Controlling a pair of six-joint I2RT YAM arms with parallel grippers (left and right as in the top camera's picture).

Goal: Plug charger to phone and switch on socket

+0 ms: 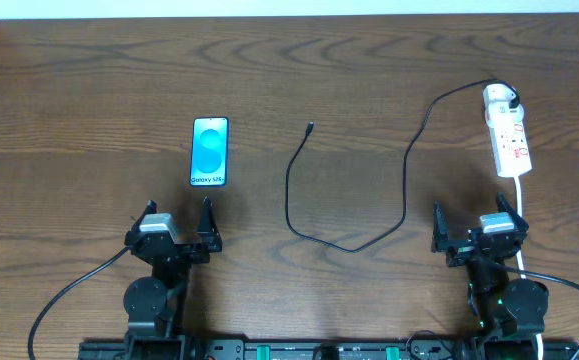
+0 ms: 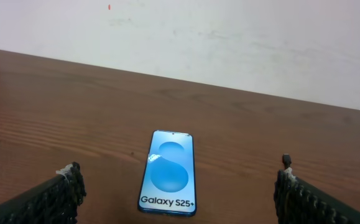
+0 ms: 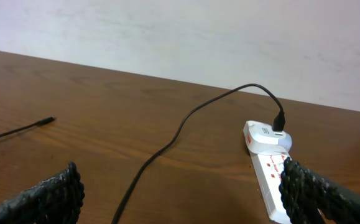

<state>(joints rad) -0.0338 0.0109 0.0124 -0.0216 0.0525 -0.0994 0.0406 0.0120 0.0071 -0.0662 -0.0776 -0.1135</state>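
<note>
Left gripper (image 1: 178, 205) sits near the 6 o'clock table (image 1: 69, 100) edge, jaws spread wide, nothing between them; in the left wrist view both fingers (image 2: 55, 193) frame the phone from the lower corners. The phone (image 1: 209, 152) lies flat, screen up and lit cyan, at about 1 o'clock from that gripper, near it but not touching, long axis running 12 to 6, "Galaxy" text at the 6 o'clock end. At 3 o'clock from the phone's top end, well apart, is the connector tip (image 1: 311, 126) of the charger (image 1: 405, 190), loose on the wood and not in the phone. From the tip the black cable drops toward 7 o'clock, bends through a low loop at 6 o'clock in mid-table, climbs back toward 12, then arcs over to 2 o'clock into the white plug (image 1: 499, 97). The plug sits in the 12 o'clock end of the socket (image 1: 512, 140), a white strip lying flat with red marks on its face; whether its switch is on or off, cannot tell. The socket is at about 1 o'clock from the right gripper (image 1: 469, 207), near, apart. A white cord (image 1: 522, 215) leaves the strip's 6 o'clock end and runs just beside that gripper. Right gripper jaws are also wide apart, holding nothing.
</note>
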